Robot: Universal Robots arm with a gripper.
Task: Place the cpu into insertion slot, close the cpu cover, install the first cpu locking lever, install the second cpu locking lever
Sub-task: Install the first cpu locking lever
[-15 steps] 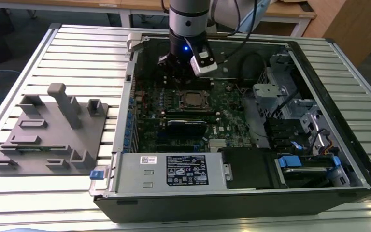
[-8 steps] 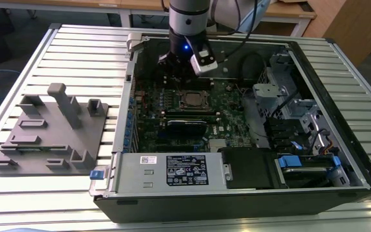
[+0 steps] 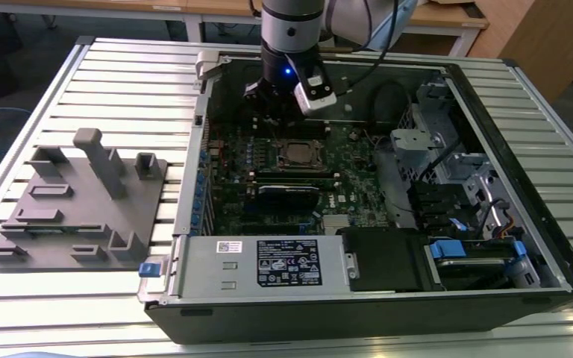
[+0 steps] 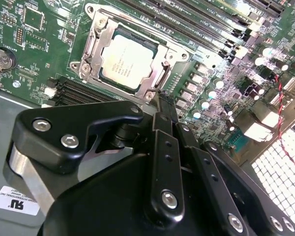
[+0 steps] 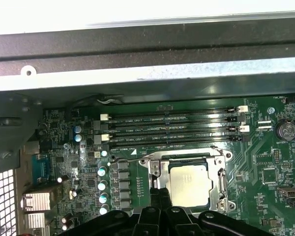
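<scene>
Silver-grey and flat, the cpu (image 4: 128, 61) lies seated in the insertion slot (image 3: 278, 154) on the green motherboard (image 4: 39, 44) of the open computer case (image 3: 525, 246). The cpu cover (image 4: 162, 66) lies folded down flat on the insertion slot, and its square window shows the chip's metal top. The jaws are clenched together with nothing between them. Their dark fingertips (image 4: 162, 110) are poised at one edge of the insertion slot; I cannot tell whether they touch it. Just beside the insertion slot run 4 long black memory slots (image 5: 177, 129). Well apart from the insertion slot, outside the case, a grey fixture (image 3: 77, 201) rests on the slatted tabletop (image 3: 117, 74).
</scene>
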